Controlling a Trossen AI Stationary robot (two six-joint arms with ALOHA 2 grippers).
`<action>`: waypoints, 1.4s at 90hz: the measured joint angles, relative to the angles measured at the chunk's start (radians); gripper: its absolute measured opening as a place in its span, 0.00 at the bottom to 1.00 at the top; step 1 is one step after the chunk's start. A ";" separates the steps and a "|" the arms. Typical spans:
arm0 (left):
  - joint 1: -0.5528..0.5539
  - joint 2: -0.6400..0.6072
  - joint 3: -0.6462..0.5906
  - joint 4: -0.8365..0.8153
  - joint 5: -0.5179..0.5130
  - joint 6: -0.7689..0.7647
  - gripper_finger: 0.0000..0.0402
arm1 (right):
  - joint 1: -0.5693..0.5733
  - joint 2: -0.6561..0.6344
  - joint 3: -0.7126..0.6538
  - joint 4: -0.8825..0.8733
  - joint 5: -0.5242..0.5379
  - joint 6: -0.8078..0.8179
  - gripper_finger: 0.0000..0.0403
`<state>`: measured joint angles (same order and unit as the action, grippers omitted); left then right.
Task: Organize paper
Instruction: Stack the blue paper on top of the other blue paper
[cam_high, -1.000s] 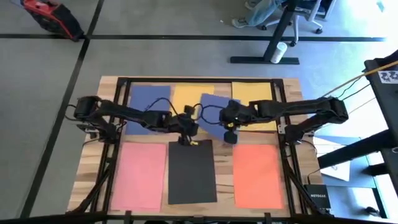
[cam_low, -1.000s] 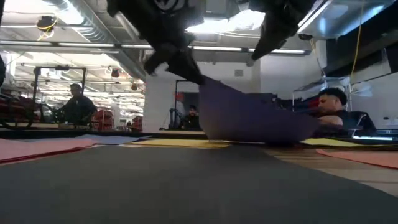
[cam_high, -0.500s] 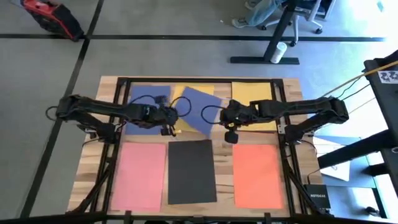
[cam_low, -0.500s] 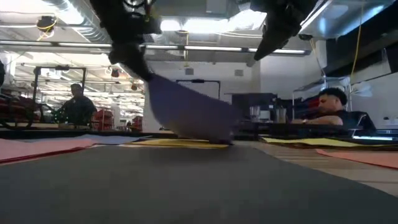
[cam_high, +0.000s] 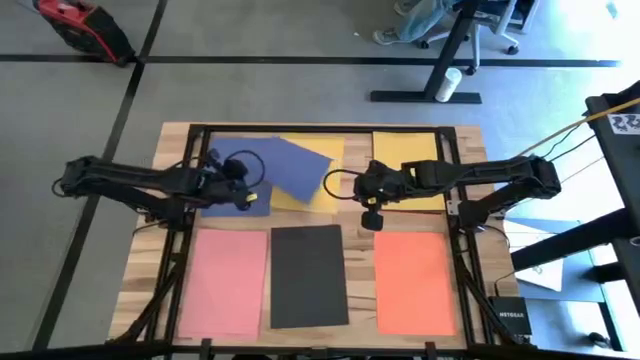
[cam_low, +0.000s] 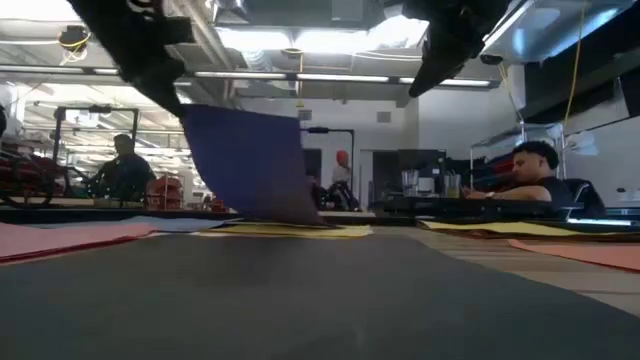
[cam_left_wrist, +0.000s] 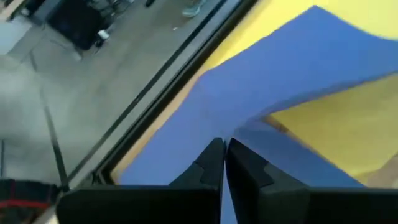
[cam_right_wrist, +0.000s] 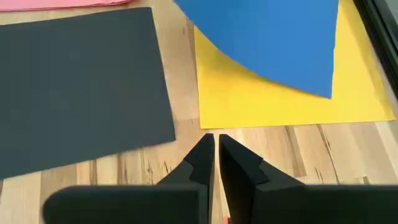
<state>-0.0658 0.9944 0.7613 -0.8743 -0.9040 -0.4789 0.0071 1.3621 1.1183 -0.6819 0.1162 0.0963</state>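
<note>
I count two blue sheets (cam_high: 290, 167), two yellow (cam_high: 407, 150), one pink (cam_high: 225, 282), one black (cam_high: 309, 275), one orange (cam_high: 414, 280)

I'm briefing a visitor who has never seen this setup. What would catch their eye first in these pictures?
Most striking is the blue sheet lifted off the table, pinched at one edge by the left gripper over the far-left part of the table and trailing across the yellow sheet. Next comes the grid of flat colours: a pink sheet, black sheet and orange sheet in the near row. The right gripper hovers shut above bare wood at mid-table.
</note>
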 joint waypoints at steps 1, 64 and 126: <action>-0.003 -0.003 -0.002 -0.007 -0.001 -0.011 0.00 | 0.000 0.000 0.000 0.000 0.000 0.000 0.03; -0.209 -0.001 -0.019 -0.542 -0.057 -0.836 0.00 | 0.000 0.000 0.000 0.000 -0.003 0.003 0.03; -0.249 0.011 -0.098 -0.564 0.010 -1.186 0.00 | 0.000 0.000 -0.001 -0.003 -0.004 0.003 0.03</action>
<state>-0.3153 1.0050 0.6636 -1.4380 -0.8935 -1.6652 0.0071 1.3624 1.1175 -0.6849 0.1123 0.0998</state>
